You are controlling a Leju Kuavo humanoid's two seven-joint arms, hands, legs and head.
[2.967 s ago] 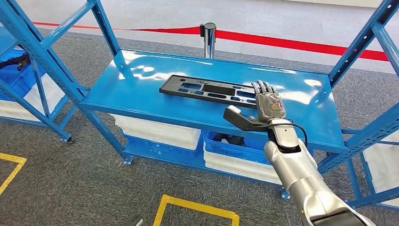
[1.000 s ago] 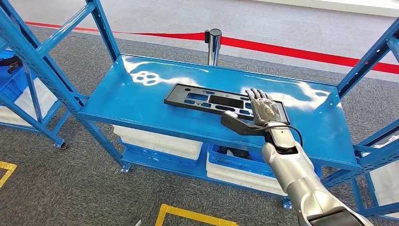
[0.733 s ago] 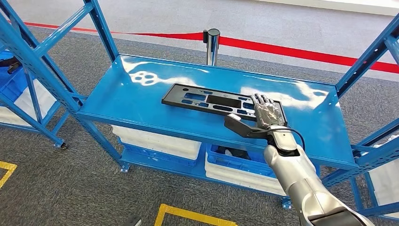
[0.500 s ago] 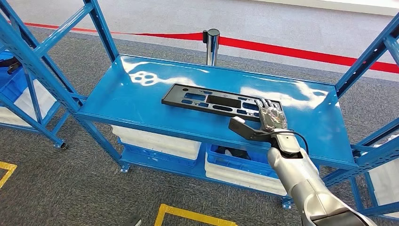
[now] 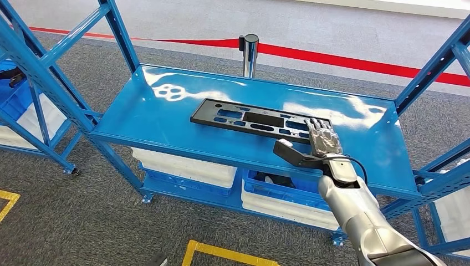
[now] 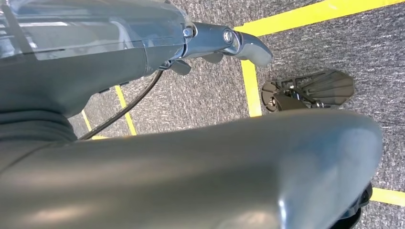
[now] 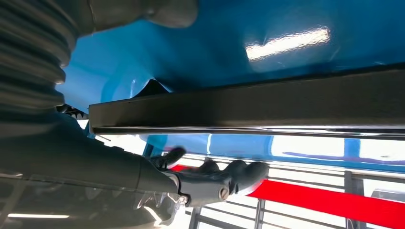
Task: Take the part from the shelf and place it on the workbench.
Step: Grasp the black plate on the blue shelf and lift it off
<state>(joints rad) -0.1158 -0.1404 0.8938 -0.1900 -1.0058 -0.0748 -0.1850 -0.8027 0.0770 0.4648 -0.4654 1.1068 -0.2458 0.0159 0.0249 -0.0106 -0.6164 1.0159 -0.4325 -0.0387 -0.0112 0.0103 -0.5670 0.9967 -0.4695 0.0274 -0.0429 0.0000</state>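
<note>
Black part (image 5: 258, 119) lies flat on shelf (image 5: 166, 119). Right hand (image 5: 317, 145) spread at its near right end, grasping nothing. Left hand (image 6: 224, 43) hangs, state unclear. Risk: thin edge, slick shelf; part slides away under fingers.

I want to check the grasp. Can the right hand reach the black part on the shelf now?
Probably yes: the right hand is at the near end of the black part on the blue shelf, with nothing between them.

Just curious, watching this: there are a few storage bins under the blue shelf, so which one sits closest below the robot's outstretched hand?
The blue bin on the lower level, right of the white bin; it lies almost directly under the right hand.
</note>
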